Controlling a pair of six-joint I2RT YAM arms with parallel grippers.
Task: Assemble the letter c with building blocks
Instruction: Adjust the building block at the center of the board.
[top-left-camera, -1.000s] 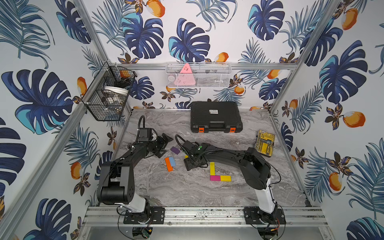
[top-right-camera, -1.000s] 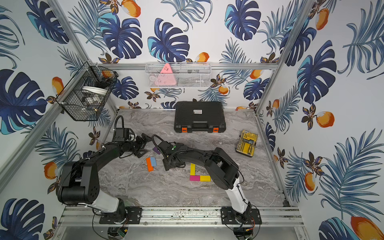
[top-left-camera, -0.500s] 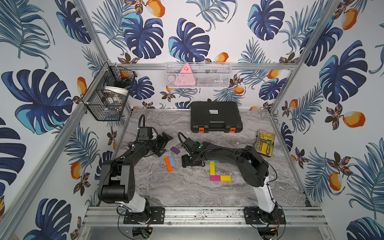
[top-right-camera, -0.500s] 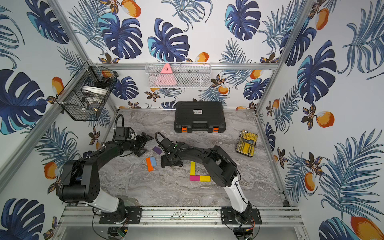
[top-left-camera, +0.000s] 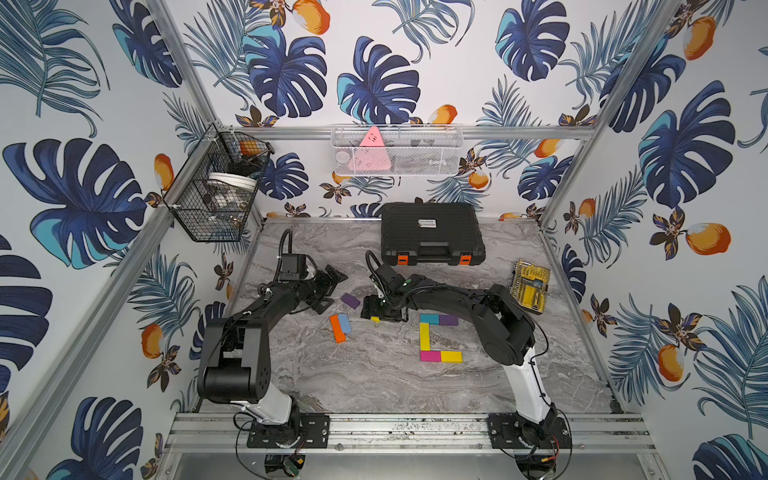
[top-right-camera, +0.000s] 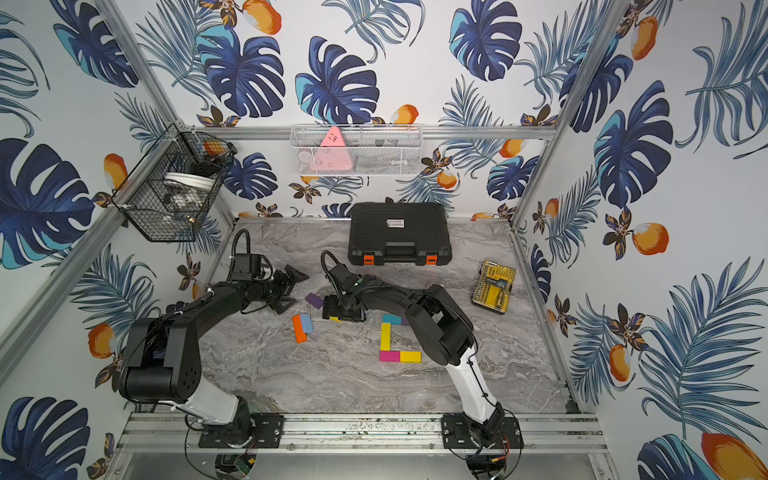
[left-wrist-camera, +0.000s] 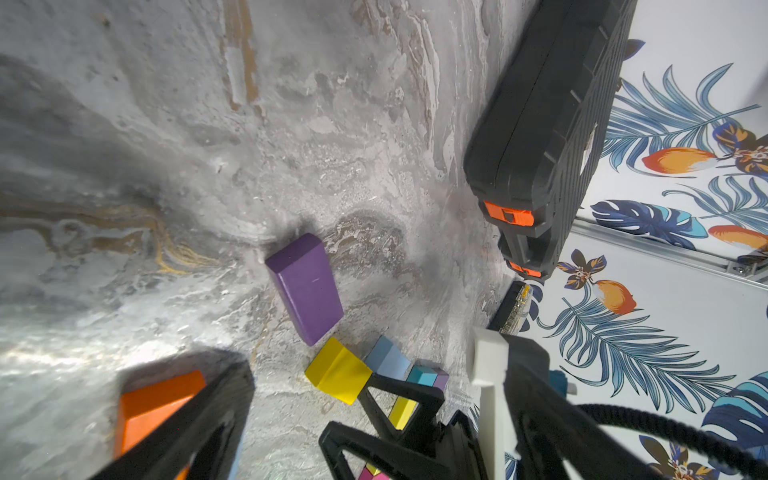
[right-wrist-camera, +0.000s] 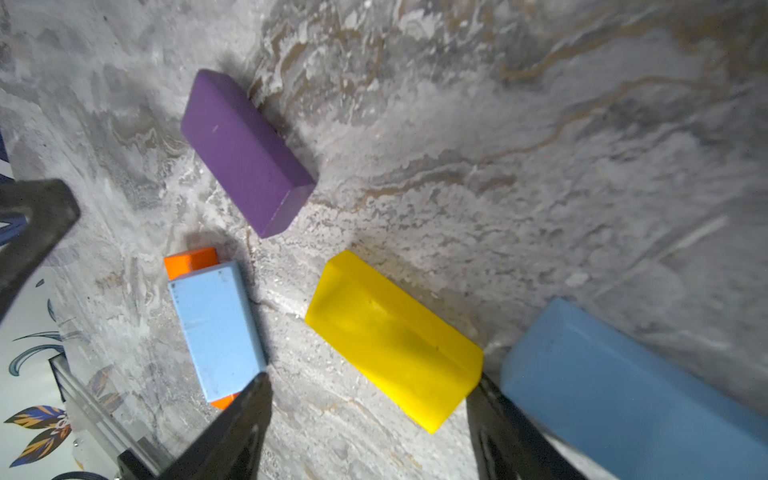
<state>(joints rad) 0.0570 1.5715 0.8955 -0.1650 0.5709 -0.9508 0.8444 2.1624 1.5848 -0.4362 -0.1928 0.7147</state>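
Near the middle of the surface (top-left-camera: 374, 386), five building blocks laid flat in a C open toward the right edge. Long yellow block (top-left-camera: 424, 337) as the spine. Teal block (top-left-camera: 429, 319) and placed purple block (top-left-camera: 449, 320) touching in a row at its far end. Magenta block (top-left-camera: 430, 356) and short yellow block (top-left-camera: 451, 356) touching in a row at its near end. Outline readable, so seemingly near the end of the job; at most lengthening or tidying left.

Unused, toward the left edge: loose purple block (top-left-camera: 350, 300), orange block (top-left-camera: 337, 330) with light blue block (top-left-camera: 344, 323) touching alongside, small yellow block (right-wrist-camera: 390, 336), second light blue block (right-wrist-camera: 623, 386).

Right gripper (right-wrist-camera: 370, 376) low over the small yellow block, jaws partway apart and astride it. One finger down between it and the second light blue block, the other clear; nothing lifted. Left gripper (top-left-camera: 336, 293) spread wide, empty, just beside the loose purple block.
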